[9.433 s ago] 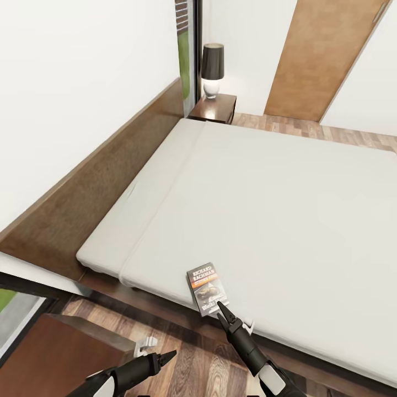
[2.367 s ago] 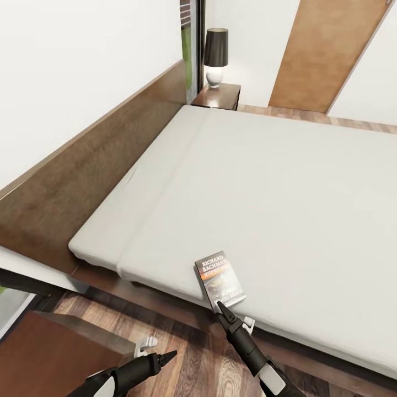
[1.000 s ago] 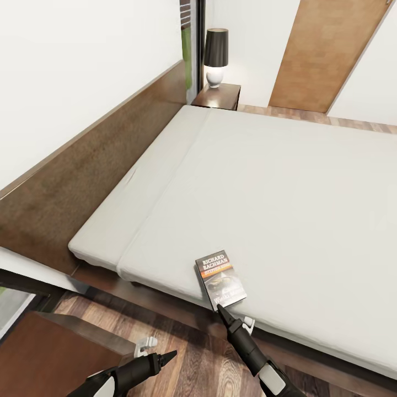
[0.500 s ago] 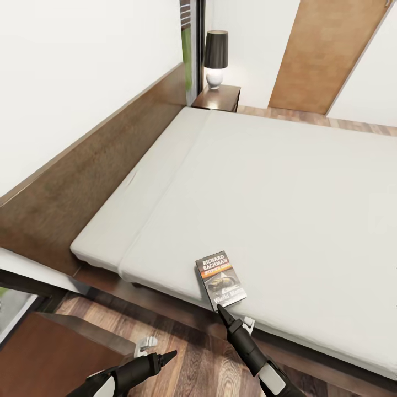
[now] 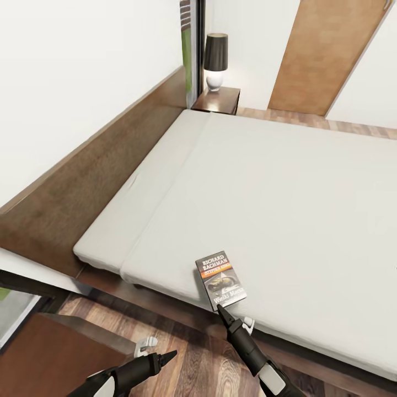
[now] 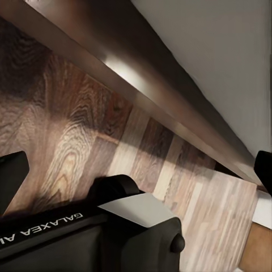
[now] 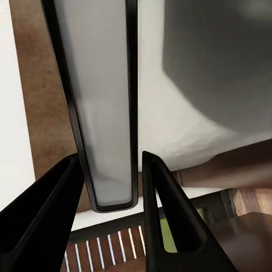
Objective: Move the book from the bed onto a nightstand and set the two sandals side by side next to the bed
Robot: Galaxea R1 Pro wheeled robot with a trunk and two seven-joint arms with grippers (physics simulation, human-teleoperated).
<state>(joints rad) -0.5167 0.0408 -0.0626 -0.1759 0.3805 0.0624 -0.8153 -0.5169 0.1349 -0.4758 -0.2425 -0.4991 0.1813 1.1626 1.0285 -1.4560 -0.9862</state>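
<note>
Book (image 5: 221, 279) just above bed (image 5: 286, 187) edge, right claw (image 5: 219, 309) closed on it

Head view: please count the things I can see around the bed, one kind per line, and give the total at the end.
Book: 1
Bed: 1
Nightstand: 2
Lamp: 1
Door: 1
End effectors: 2, the left end effector and the right end effector
Total: 8

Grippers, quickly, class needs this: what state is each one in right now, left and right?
Left gripper: open, fingers wide apart, holding nothing.
Right gripper: fingers sit either side of the book; they clamp it.
</note>
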